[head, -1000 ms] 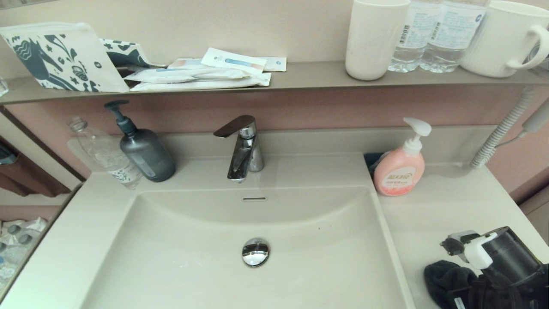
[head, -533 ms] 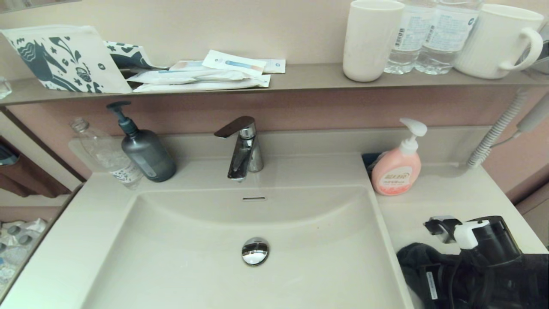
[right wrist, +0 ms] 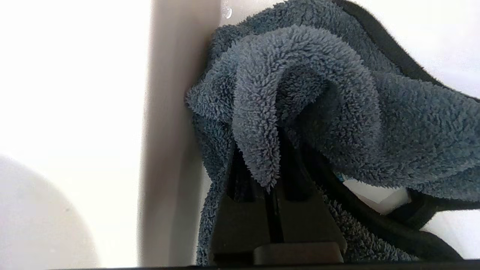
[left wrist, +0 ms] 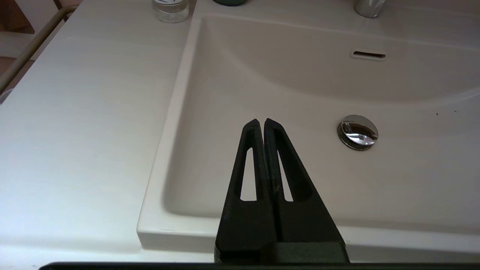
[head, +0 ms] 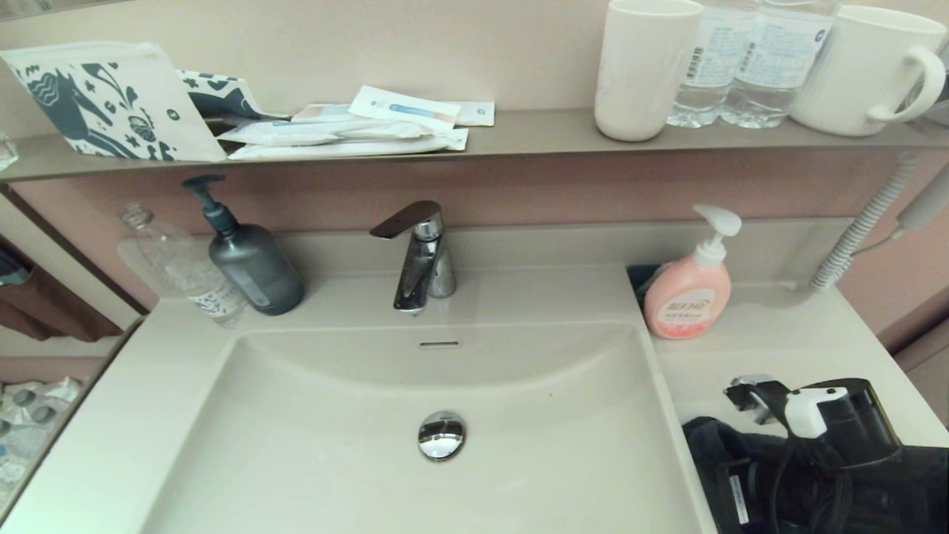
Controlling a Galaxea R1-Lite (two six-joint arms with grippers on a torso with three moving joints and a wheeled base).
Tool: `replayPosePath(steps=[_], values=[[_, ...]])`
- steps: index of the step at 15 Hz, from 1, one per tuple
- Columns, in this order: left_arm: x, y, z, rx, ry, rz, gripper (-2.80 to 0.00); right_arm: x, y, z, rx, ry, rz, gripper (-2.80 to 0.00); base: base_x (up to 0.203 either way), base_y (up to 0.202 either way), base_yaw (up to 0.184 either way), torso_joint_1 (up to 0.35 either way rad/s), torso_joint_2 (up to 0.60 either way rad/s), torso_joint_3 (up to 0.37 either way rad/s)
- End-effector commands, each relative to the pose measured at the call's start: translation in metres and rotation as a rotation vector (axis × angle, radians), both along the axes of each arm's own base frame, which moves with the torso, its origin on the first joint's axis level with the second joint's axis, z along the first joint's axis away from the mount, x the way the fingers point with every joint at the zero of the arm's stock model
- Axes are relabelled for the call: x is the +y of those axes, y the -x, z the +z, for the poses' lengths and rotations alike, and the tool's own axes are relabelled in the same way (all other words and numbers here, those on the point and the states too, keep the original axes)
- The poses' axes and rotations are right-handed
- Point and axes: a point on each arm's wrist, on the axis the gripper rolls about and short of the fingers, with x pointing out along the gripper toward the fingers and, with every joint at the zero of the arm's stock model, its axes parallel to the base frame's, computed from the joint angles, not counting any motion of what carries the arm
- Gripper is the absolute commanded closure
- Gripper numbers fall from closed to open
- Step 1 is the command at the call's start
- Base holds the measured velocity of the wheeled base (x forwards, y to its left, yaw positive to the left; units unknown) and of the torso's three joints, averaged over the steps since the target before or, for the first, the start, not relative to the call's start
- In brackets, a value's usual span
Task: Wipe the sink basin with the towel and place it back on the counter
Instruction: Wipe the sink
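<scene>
The cream-white sink basin (head: 334, 460) with its chrome drain plug (head: 441, 435) fills the middle of the head view. On the counter's (head: 778, 348) right wing, right beside the basin's right rim, sits the bunched dark grey towel (head: 715, 445). My right arm (head: 838, 423) is over it. In the right wrist view the right gripper (right wrist: 273, 176) is shut on a fold of the towel (right wrist: 300, 93), which hides the fingertips. My left gripper (left wrist: 260, 122) is shut and empty, over the basin's (left wrist: 300, 93) front left part.
A chrome faucet (head: 419, 256) stands behind the basin. A dark pump bottle (head: 252, 267) and a clear bottle (head: 185, 271) stand back left, a pink soap pump (head: 689, 293) back right. A coiled cord (head: 860, 230) hangs at the right. The wall shelf (head: 519, 130) holds cups and bottles.
My right arm has moved left with the towel, bringing it from further out on the right wing up to the basin's right rim. The left gripper's earlier position is not shown.
</scene>
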Motion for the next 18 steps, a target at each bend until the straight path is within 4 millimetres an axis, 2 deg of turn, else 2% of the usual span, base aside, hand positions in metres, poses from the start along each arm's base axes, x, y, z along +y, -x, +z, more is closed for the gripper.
replayPosePath(steps=[1, 4, 6, 12, 14, 18], values=[[0.0, 0.0, 0.0, 0.001, 0.001, 0.0, 0.0, -0.008, 0.001, 0.006, -0.013, -0.004, -0.036, 0.0, 0.0, 0.0, 0.0, 0.0, 0.0, 0.0], [0.0, 0.0, 0.0, 0.001, 0.001, 0.0, 0.0, -0.021, 0.013, 0.004, 0.116, -0.003, -0.049, 0.0, 0.0, 0.0, 0.0, 0.0, 0.0, 0.0], [0.0, 0.0, 0.0, 0.001, 0.001, 0.0, 0.0, -0.025, 0.022, 0.008, 0.185, -0.083, -0.036, 0.0, 0.0, 0.0, 0.0, 0.0, 0.0, 0.0], [0.0, 0.0, 0.0, 0.001, 0.001, 0.0, 0.0, -0.022, 0.024, 0.007, 0.254, -0.206, 0.025, 0.0, 0.0, 0.0, 0.0, 0.0, 0.0, 0.0], [0.0, 0.0, 0.0, 0.001, 0.001, 0.0, 0.0, -0.021, 0.019, 0.002, 0.266, -0.212, 0.027, 0.0, 0.0, 0.0, 0.0, 0.0, 0.0, 0.0], [0.0, 0.0, 0.0, 0.001, 0.001, 0.0, 0.0, -0.021, -0.002, -0.002, 0.159, -0.244, 0.008, 0.0, 0.0, 0.0, 0.0, 0.0, 0.0, 0.0]])
